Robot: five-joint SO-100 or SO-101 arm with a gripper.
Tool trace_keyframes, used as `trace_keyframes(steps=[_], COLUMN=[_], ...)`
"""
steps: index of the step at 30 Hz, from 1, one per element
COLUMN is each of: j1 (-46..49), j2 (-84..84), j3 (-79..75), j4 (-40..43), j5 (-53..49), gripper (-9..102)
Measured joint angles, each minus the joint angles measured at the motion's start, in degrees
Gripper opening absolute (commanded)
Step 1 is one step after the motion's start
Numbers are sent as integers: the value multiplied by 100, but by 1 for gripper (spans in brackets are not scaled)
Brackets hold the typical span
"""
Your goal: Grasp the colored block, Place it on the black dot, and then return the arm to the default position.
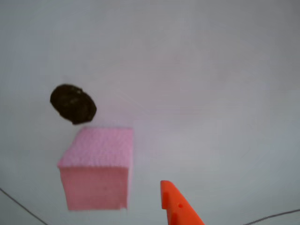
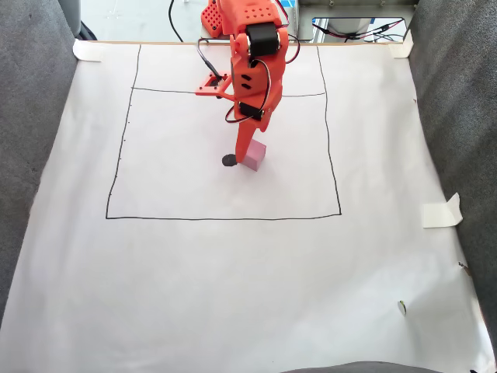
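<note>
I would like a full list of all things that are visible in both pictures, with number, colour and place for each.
colored block: one, light pink, on the paper inside the drawn square, beside the dot.
black dot: one, black-brown, just left of the block in the fixed view.
paper sheet: one, white, covering the table, with a black drawn square.
tape pieces: several, cream, at the paper's edges.
grey fabric: grey, along both sides.
thin cable: dark, low in the other view.
arm: one, orange, reaching down over the block.
pincer: one, orange, at the block; open.
</note>
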Motion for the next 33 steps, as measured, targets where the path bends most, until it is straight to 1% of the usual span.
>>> trace_keyframes(steps=[10,14,28,32,33], j1=[53,44,53,44,44], j2=[-114,-220,-229,-229,-229], j3=[0,0,0,0,0], j4=[-105,-105,-105,-88,-88], j5=[-97,-176,-290,-290,-290], gripper=[44,40,16,1,0])
